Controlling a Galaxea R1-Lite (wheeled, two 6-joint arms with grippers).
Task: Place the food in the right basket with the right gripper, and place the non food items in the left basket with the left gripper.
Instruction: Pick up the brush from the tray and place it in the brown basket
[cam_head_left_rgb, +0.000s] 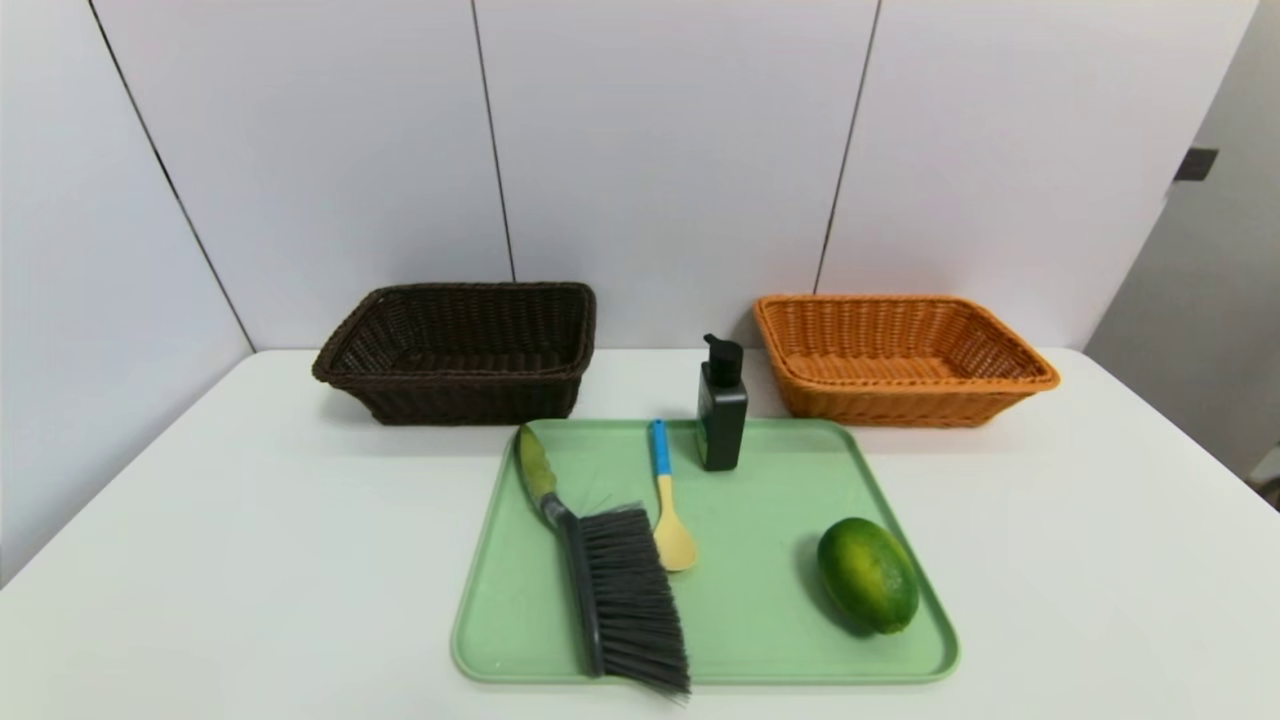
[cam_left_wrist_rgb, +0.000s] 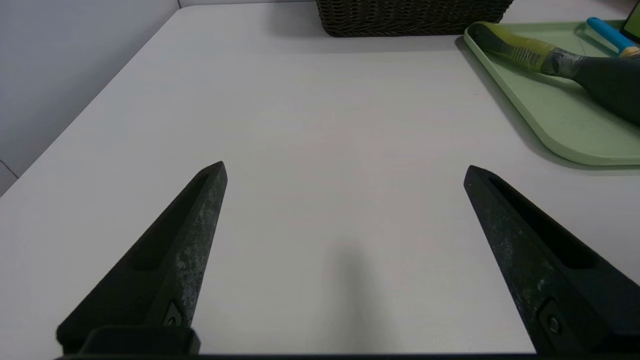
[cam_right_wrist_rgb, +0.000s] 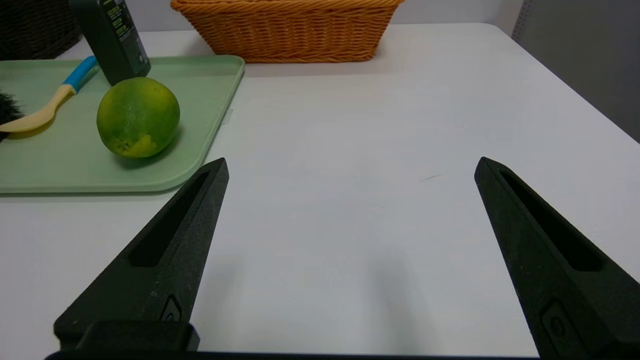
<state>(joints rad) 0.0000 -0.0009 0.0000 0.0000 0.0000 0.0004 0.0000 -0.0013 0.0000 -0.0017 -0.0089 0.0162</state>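
Poised over the white worktop (cam_head_left_rgb: 200, 560), my right gripper (cam_right_wrist_rgb: 350, 170) and my left gripper (cam_left_wrist_rgb: 345, 172) both hang released, jaws spread wide and holding nothing. The lime (cam_right_wrist_rgb: 138, 117) lies on the green tray (cam_right_wrist_rgb: 60, 165), ahead of my right gripper and off toward my other arm, close to the tray's near rim; the orange-tan basket (cam_right_wrist_rgb: 287, 30) stands farther ahead, beyond the tray. Ahead of my left gripper and toward the right arm lies the brush (cam_left_wrist_rgb: 575, 67), its olive handle resting across the tray's raised edge, with the blue-handled spoon (cam_left_wrist_rgb: 610, 35) beyond it and the dark brown basket (cam_left_wrist_rgb: 415, 17) straight ahead. The black pump bottle (cam_head_left_rgb: 721, 405) stands upright at the tray's far edge. The risks, as I judge them: the smooth, round lime could roll or squirt out of a pinch that is off-centre; the tall bottle could topple if nudged; the flat spoon gives little to grip.
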